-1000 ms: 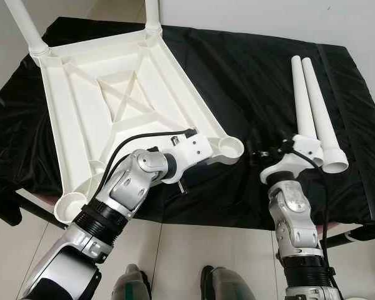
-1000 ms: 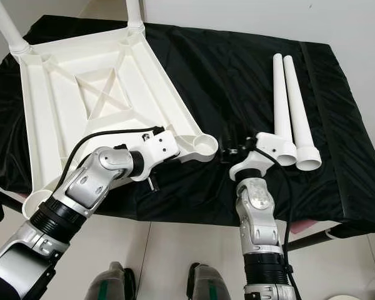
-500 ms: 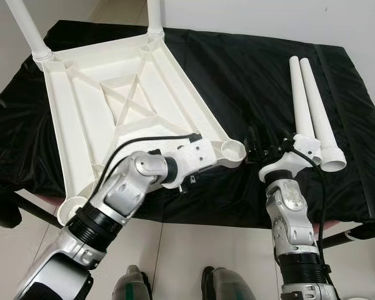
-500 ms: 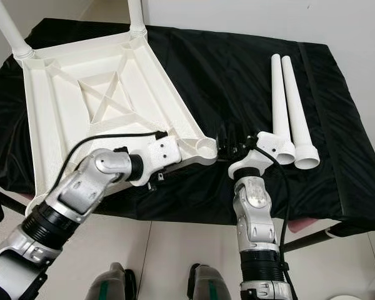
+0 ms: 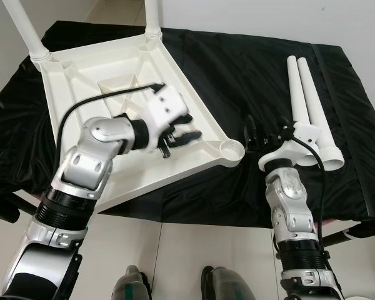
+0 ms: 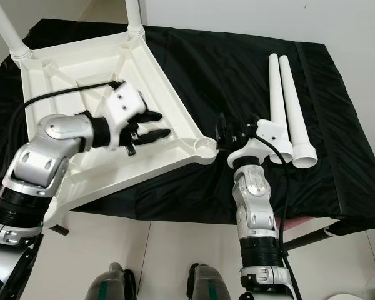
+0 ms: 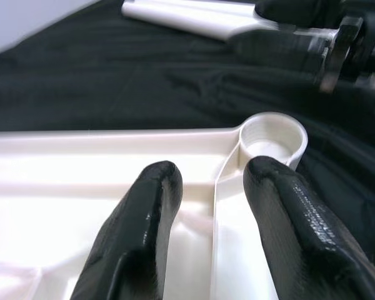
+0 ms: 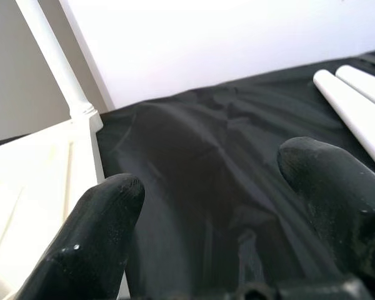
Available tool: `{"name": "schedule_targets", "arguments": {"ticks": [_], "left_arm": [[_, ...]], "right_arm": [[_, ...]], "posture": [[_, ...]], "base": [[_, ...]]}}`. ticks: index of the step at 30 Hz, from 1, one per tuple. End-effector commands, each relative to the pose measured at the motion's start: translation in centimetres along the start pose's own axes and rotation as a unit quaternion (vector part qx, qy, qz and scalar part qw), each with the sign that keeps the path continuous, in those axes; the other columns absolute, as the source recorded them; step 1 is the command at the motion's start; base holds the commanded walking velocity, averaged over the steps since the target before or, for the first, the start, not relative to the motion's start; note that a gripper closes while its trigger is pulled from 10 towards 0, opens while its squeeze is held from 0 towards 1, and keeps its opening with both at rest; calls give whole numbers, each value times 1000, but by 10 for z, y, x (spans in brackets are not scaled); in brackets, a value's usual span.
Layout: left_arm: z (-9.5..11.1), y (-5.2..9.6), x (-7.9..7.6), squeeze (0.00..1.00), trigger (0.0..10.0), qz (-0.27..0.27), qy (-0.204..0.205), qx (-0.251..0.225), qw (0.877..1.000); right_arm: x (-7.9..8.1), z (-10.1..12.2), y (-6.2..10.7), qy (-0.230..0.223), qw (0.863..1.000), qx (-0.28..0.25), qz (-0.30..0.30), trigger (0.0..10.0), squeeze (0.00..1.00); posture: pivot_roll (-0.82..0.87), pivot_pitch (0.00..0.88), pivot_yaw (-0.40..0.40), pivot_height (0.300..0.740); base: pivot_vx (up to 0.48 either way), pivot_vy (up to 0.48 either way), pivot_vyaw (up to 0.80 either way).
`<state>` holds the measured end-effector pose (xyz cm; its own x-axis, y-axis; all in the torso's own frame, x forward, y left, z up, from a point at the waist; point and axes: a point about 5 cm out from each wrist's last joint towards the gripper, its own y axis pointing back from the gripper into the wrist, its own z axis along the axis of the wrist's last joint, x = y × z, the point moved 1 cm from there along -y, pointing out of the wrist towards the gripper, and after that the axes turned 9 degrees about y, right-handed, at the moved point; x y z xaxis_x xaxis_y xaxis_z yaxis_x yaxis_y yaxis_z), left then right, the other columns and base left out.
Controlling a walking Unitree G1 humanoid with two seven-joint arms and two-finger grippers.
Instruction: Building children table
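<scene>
Fingers [image 7: 144, 219] straddle tabletop [image 5: 94, 87] rib beside corner socket [image 7: 273, 139], wrist view shows.

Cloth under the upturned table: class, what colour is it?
The cloth is plain black, clearest in the left eye view.

No readable text, labels, brand names, numbers or signs appear in any view.
</scene>
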<state>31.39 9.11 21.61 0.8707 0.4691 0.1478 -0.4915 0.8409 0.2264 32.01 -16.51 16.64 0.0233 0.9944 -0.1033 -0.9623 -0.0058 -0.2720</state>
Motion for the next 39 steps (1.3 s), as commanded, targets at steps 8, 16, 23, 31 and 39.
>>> {"name": "schedule_targets", "arguments": {"ticks": [8, 16, 23, 31, 39], "left_arm": [[-22, 22, 35, 0, 10000, 339, 141, -106, 924], [-30, 25, 31, 0, 10000, 401, 136, -121, 898], [-39, 32, 29, 0, 10000, 441, 146, -136, 875], [-58, 39, 24, 0, 10000, 488, 197, -137, 839], [-58, 48, 15, 0, 10000, 497, 208, -153, 828]], "right_arm": [[2, -1, 0, 8, 1000, 0, 6, 10000, 0], [7, -4, -1, 6, 1000, 9, 11, 10000, 0], [9, -6, -5, 24, 999, 18, 17, 10000, 0], [16, -2, -2, 37, 999, 8, 33, 10000, 0], [16, 6, 4, 63, 997, 8, 52, 10000, 0]], "posture": [[-51, 57, 3, 740], [-38, 52, -8, 740], [-33, 39, -6, 740], [-41, 30, -6, 740], [-48, 31, -14, 740]], "base": [[0, 0, 0], [0, 0, 0], [0, 0, 0], [0, 0, 0], [0, 0, 0]]}}
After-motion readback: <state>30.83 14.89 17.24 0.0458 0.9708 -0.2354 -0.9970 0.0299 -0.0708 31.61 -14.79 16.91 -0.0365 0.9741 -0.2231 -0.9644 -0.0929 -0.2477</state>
